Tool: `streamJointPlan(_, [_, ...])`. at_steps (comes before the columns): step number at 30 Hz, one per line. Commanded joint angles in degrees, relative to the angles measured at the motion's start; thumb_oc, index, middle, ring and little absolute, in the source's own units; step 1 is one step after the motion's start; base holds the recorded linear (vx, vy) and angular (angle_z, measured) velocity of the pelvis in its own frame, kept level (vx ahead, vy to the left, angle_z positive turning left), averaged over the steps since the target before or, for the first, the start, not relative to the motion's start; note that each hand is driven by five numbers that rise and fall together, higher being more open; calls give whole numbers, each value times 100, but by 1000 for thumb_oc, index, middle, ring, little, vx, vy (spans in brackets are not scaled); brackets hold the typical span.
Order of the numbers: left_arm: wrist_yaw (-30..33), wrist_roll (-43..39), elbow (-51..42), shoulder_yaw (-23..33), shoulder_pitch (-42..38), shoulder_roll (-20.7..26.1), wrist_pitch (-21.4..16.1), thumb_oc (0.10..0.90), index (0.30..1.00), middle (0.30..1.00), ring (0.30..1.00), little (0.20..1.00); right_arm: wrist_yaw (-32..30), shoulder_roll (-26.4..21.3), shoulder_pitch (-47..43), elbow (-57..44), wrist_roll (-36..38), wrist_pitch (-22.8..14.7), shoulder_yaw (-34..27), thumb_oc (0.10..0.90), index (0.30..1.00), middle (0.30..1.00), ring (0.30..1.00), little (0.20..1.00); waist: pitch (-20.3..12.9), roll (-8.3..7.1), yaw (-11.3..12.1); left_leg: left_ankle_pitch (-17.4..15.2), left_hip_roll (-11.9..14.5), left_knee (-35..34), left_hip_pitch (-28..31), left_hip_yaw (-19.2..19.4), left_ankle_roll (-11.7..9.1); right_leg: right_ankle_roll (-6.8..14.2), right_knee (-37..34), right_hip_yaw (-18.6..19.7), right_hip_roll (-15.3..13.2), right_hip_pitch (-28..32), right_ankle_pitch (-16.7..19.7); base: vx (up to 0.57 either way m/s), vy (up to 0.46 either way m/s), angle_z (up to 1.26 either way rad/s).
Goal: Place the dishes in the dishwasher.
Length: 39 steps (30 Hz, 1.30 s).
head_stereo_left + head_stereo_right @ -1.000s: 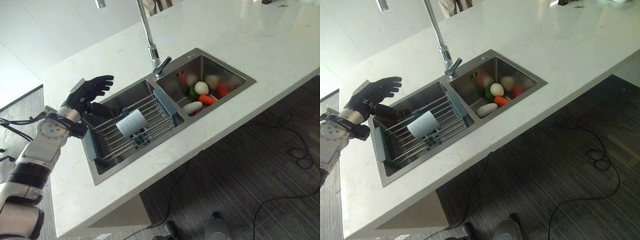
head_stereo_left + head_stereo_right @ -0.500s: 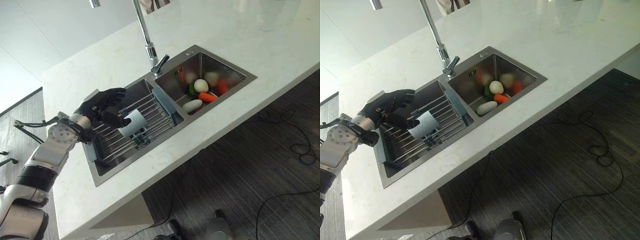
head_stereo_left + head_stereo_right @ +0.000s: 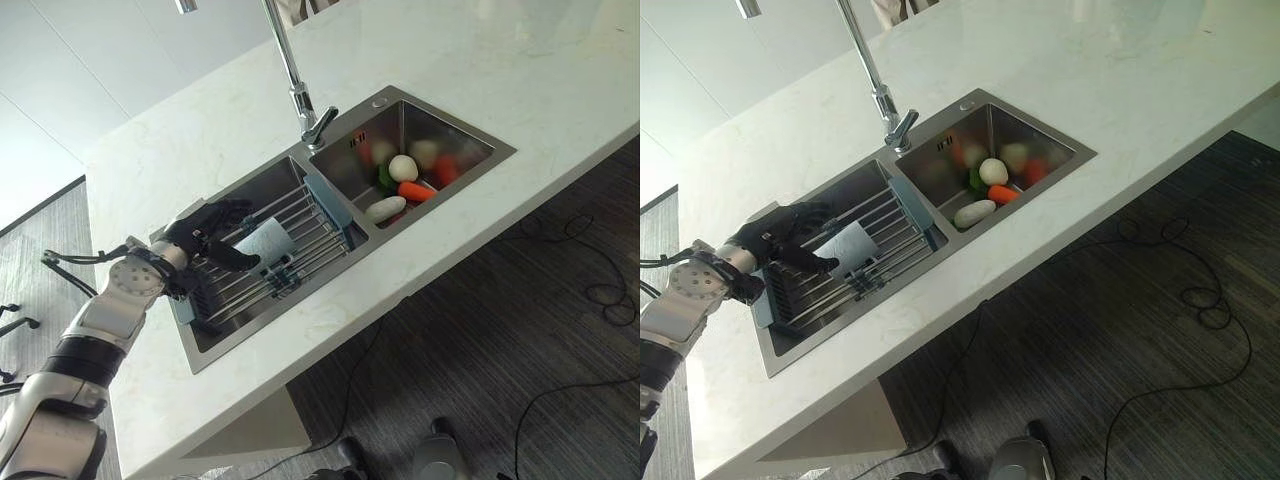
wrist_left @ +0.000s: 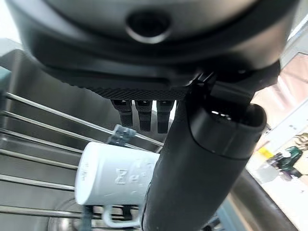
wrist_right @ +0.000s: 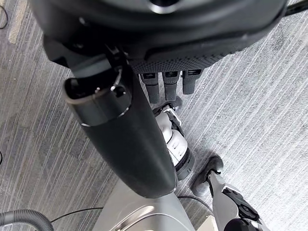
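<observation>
Left hand [image 3: 205,232], fingers spread and not yet closed around the white mug [image 3: 266,240] lying on its side on the sink rack [image 3: 312,240]; a glancing grip may roll the mug along the rack's bars.

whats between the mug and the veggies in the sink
The rack's blue end and the steel divider between the basins, seen in the left eye view; mug, veggies.

- The white mug [image 4: 115,175] lies on the rack [image 3: 300,255]; the left hand's [image 3: 205,232] thumb hides its left end.
- The faucet's [image 3: 295,80] top is cut off at the far edge.
</observation>
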Motion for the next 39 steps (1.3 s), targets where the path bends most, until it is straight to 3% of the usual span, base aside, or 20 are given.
streamJointPlan(1, [518,375,-30,578,-431,58,-368,800,900,900,900,900,5,-284,400,-484,-192,17,-72,800,900,900,900,900,-141,42,-156,-1552,184,1289,-302,-625,-178,424,230,-212,-223,-398,-249,33,16,1])
streamJointPlan(7, [712,896,-14,486,-537,198,-318,800,900,900,900,900,57,-367,374,-585,-197,14,-81,800,900,900,900,900,-10,43,-180,-1529,165,1289,-382,-687,-179,419,230,-159,-211,-480,-221,1,1,-1])
streamJointPlan(33, [867,960,353,157,-881,-42,-182,800,900,900,900,900,13,-452,162,-1094,42,161,52,800,900,900,900,900,450,28,-332,-1408,123,1289,-683,-737,-195,375,230,-25,-200,-840,-95,-18,0,-2])
streamJointPlan(39, [754,1460,677,29,-965,68,75,800,900,900,900,900,-45,-482,100,-1228,141,166,110,800,900,900,900,900,579,45,-362,-1367,120,1289,-778,-744,-204,368,230,9,-189,-952,-58,-29,2,-2])
